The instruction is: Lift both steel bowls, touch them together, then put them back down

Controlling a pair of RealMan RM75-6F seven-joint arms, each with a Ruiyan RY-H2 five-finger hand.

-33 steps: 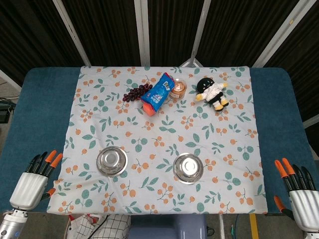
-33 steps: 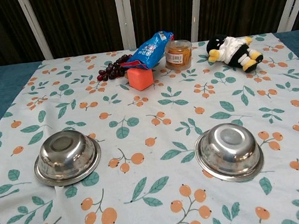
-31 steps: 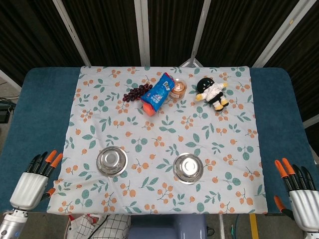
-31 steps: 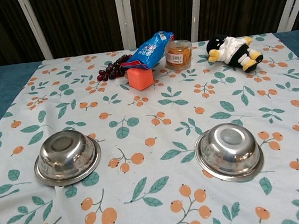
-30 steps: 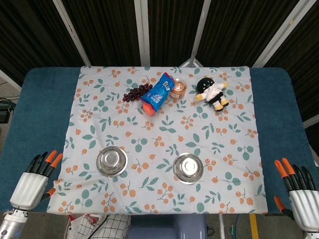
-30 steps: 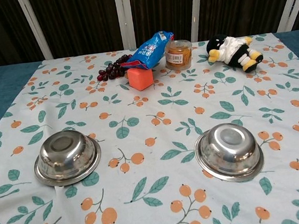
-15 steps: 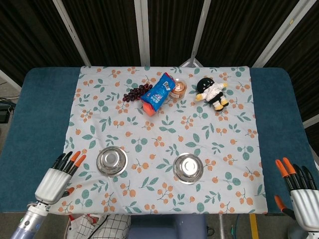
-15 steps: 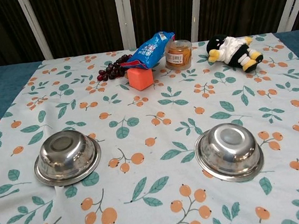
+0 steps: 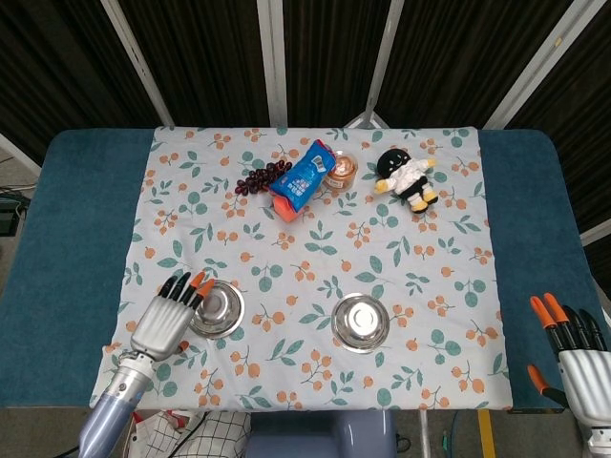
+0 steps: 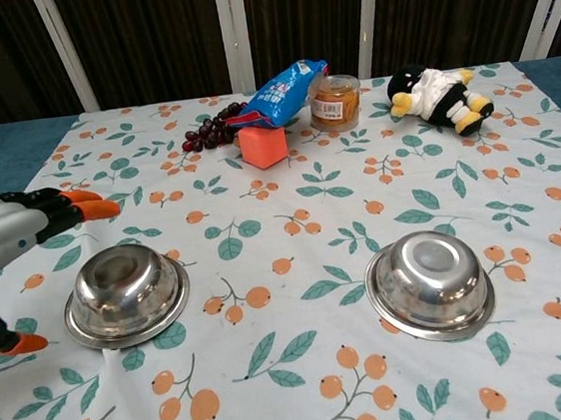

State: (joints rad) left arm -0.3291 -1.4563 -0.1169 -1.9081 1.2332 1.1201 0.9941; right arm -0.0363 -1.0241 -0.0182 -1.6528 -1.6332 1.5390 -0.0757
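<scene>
Two steel bowls sit on the floral cloth near its front edge. The left bowl (image 9: pixel 218 308) (image 10: pixel 126 292) lies under the fingertips of my left hand (image 9: pixel 166 321) (image 10: pixel 12 233), which hovers open at the bowl's left side with its fingers straight and its thumb (image 10: pixel 19 344) low beside the rim. The right bowl (image 9: pixel 361 322) (image 10: pixel 430 284) stands alone, with nothing near it. My right hand (image 9: pixel 576 364) is open at the bottom right corner of the head view, off the cloth and far from that bowl; the chest view does not show it.
At the back of the cloth lie dark grapes (image 9: pixel 256 179), a blue snack bag (image 9: pixel 302 179) over an orange block (image 10: pixel 263 147), a small jar (image 9: pixel 342 170) and a plush penguin (image 9: pixel 407 177). Blue table surface (image 9: pixel 67 229) flanks the cloth on both sides.
My left hand has swung in from the table's left front corner to the left bowl and now shows in the chest view. The right hand has barely moved; the bowls have not moved.
</scene>
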